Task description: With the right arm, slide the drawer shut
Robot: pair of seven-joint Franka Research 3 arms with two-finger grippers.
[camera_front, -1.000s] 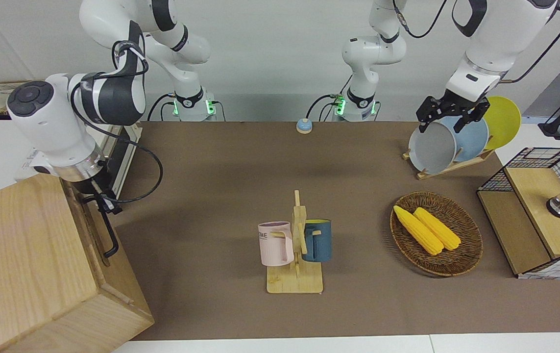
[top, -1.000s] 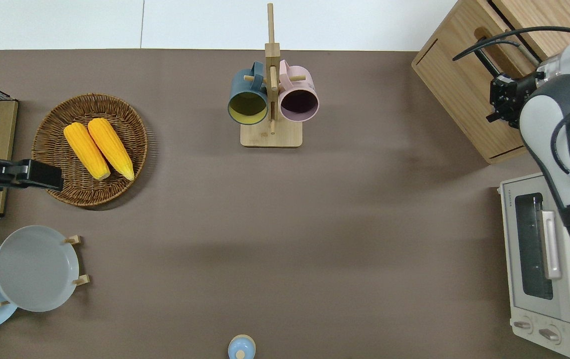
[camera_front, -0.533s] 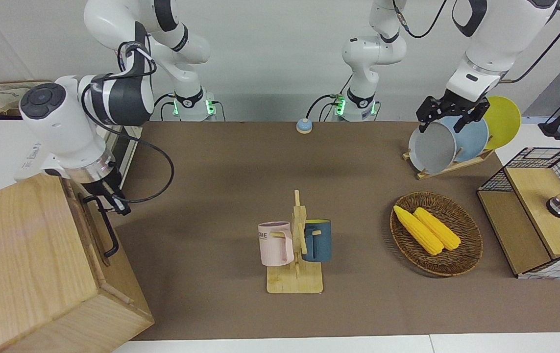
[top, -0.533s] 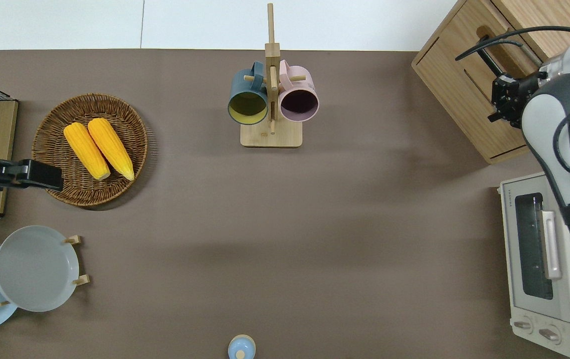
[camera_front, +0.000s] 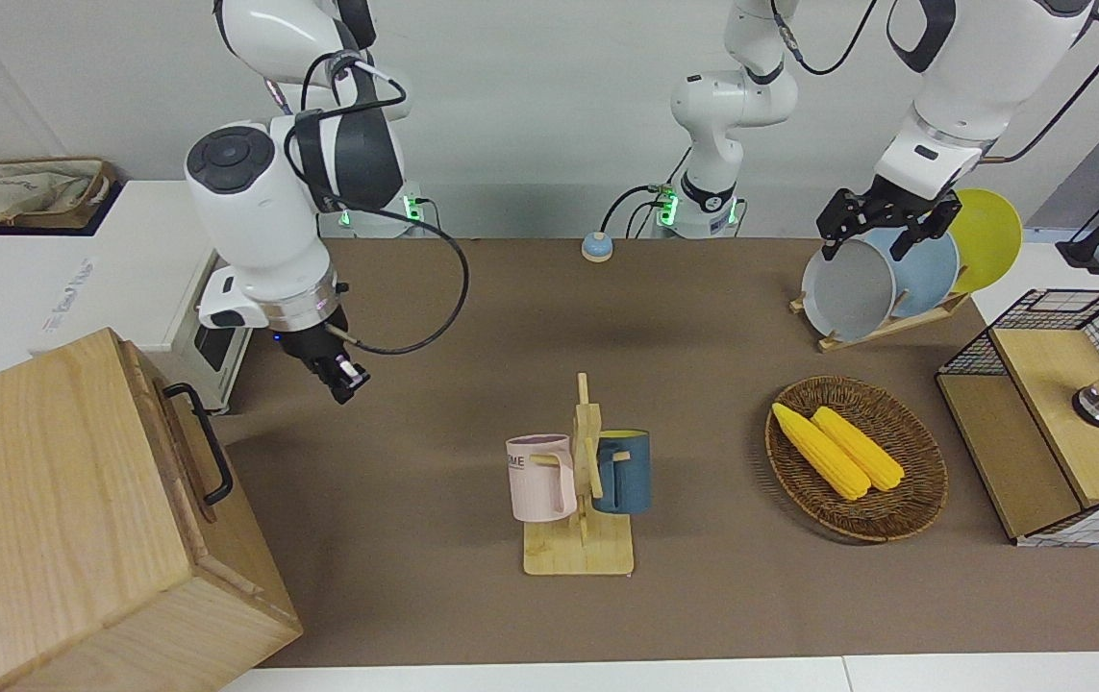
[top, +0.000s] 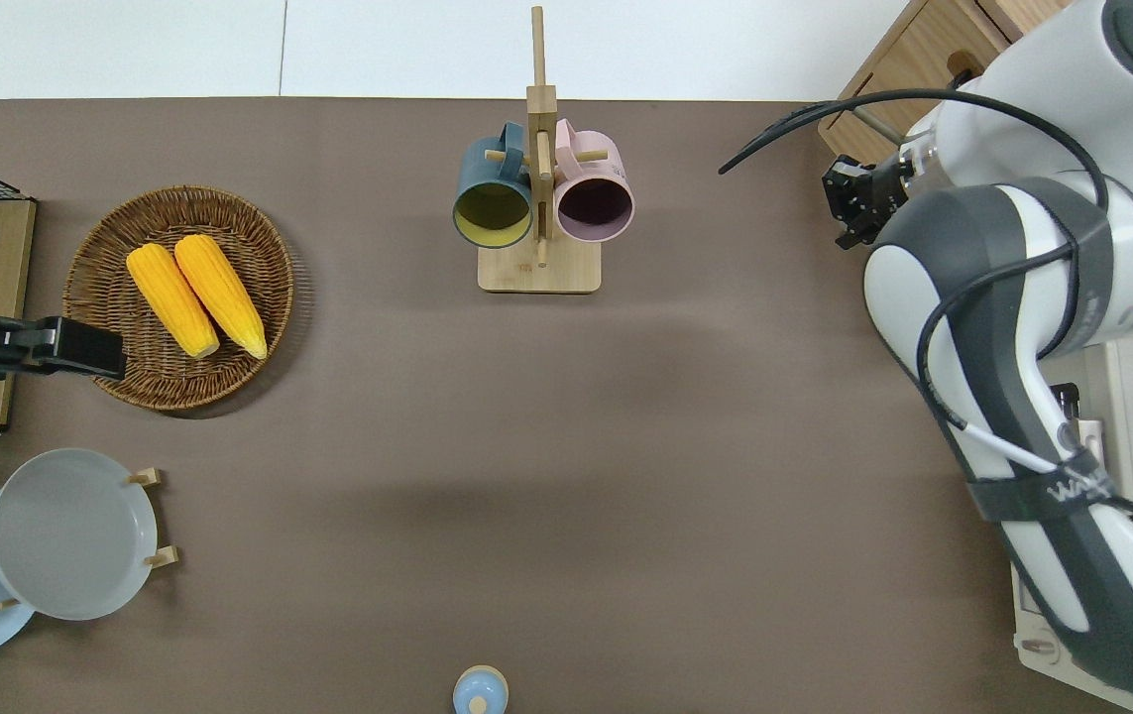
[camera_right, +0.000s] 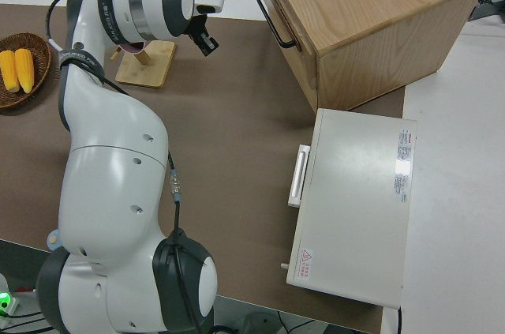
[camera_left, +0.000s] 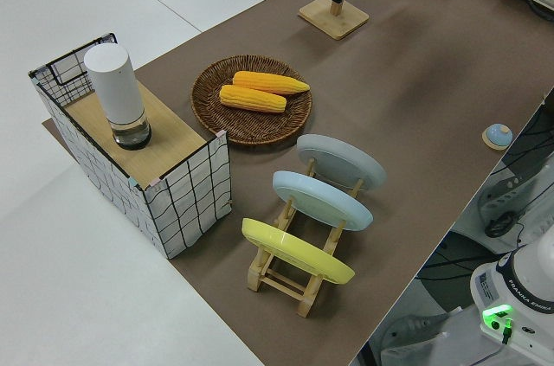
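Our right gripper (camera_front: 342, 377) has backed off the drawer (camera_front: 186, 452) — seemingly flush, job likely done — fingers shut.

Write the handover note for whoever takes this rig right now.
Right gripper: up in the air, clear of the cabinet, holding nothing; its fingers are shut.
Left arm: parked.
Drawer: front panel looks flush with the cabinet face, black handle free.
Done: the drawer appears shut.
Left: probably nothing but confirming the drawer is fully seated and parking the right arm.
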